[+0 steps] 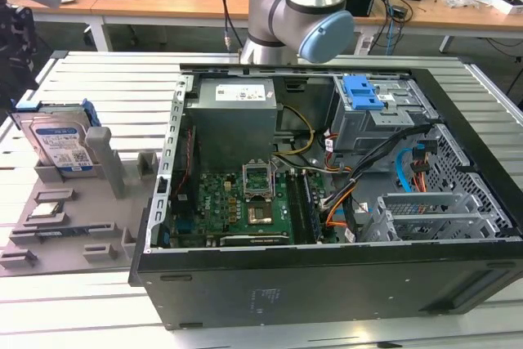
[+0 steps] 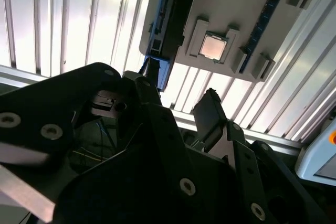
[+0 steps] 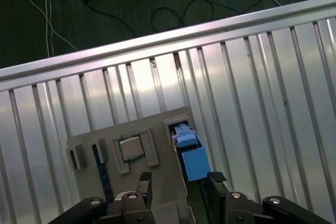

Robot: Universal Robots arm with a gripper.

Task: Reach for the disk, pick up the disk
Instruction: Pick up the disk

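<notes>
Noted a matt black finish on the claw [image 3: 178,184], with bright metal screw heads. Below the claw, found the disk [image 3: 193,161] with a smooth blue plastic rail; in the exterior view, saw dull silver metal and a paper-like label on it. Beside the claw, saw a matt grey plastic holder [image 3: 163,121] bearing a shiny metal chip [image 3: 131,148]. Under everything, found glossy ribbed metal of the table [image 3: 252,103].
</notes>
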